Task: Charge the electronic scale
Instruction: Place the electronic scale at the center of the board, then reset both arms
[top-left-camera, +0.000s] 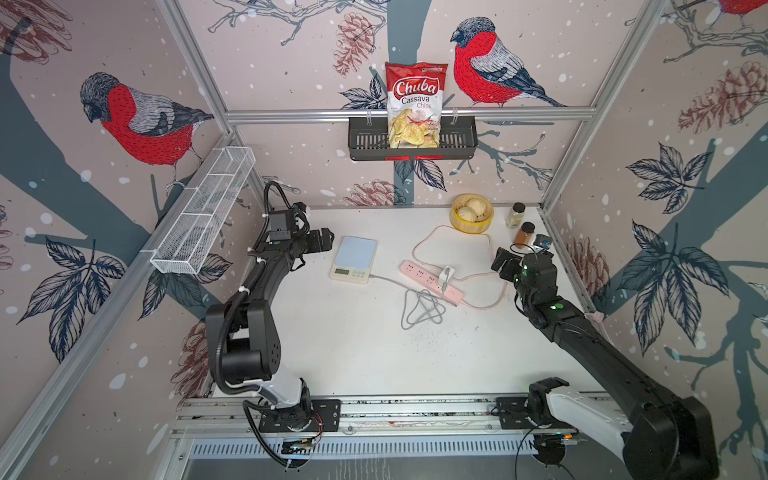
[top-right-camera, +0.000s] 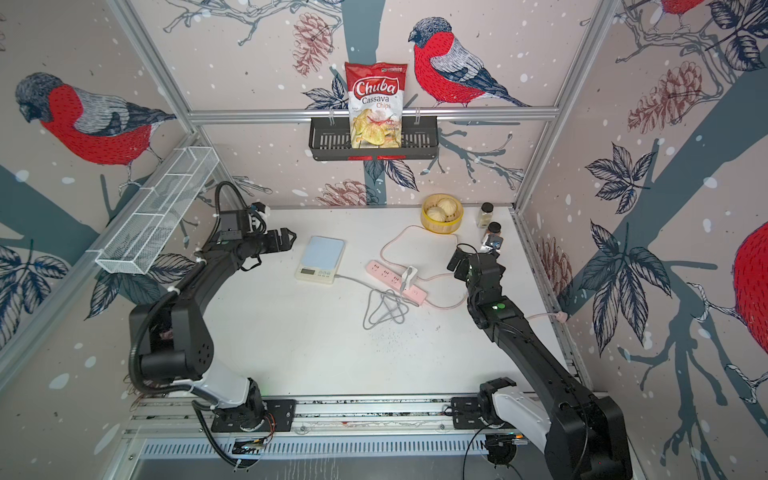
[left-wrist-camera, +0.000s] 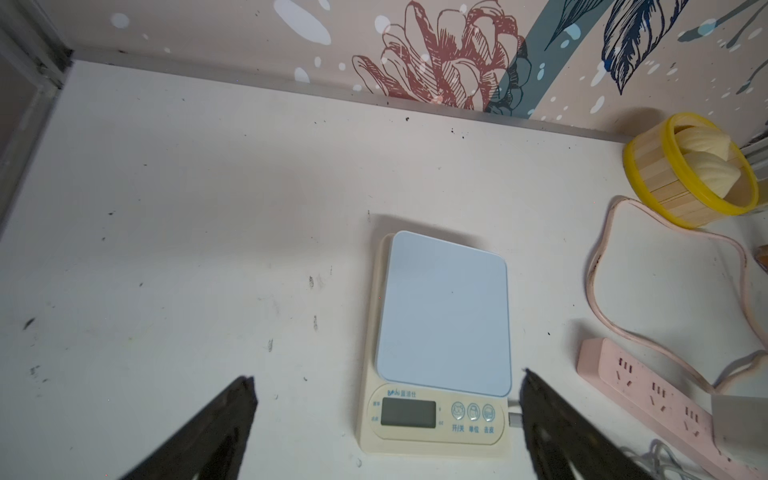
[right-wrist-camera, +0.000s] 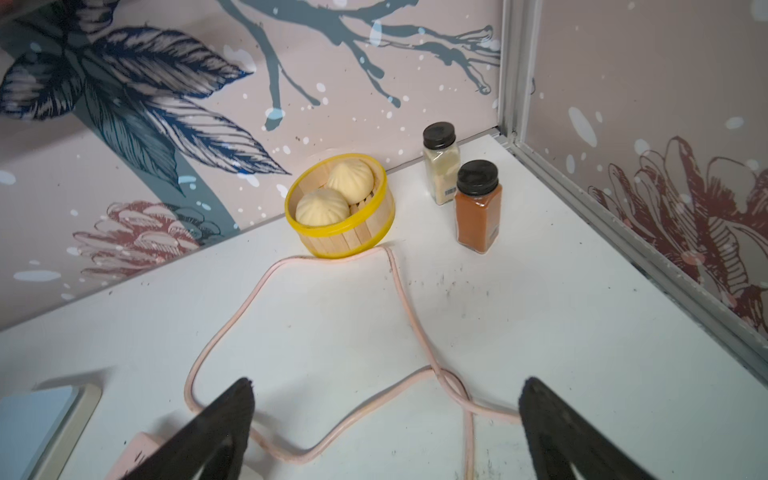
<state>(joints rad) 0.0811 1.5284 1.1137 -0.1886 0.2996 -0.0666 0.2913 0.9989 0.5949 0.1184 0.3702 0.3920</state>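
A white wire basket (top-left-camera: 206, 210) hangs on the left wall, split into three compartments. Just right of it, the left gripper (top-left-camera: 326, 241) hovers above the white table (top-left-camera: 353, 353) with its jaws spread wide, holding nothing. It is near the electronic scale (top-left-camera: 354, 258) but not touching it.

The scale lies flat on the table, left of centre. The left wrist view shows three buttons marked 开/关, 单位 and 去皮. The brand print above the blank display is too small to read surely.

A grey cable (top-left-camera: 419, 309) meets the scale's side facing the pink power strip (top-left-camera: 417, 274) and lies in a loose tangle in front of the strip. One white charger cube (top-left-camera: 446, 274) stands plugged into the strip. The strip's pink cord (top-left-camera: 428, 241) loops toward the back.

On the back wall, a black basket (top-left-camera: 457, 143) holds one bag (top-left-camera: 415, 104) reading "Chuba Cassava Chips".

Further right at the back stands a yellow-rimmed steamer (top-left-camera: 473, 226) with two buns (right-wrist-camera: 322, 208), the pink cord touching its base. Beside it stand two jars with black lids: one pale (top-left-camera: 515, 214) and one orange-brown (top-left-camera: 524, 235).

The right gripper (top-left-camera: 500, 262) hangs over the pink cord, its jaws wide and holding nothing.
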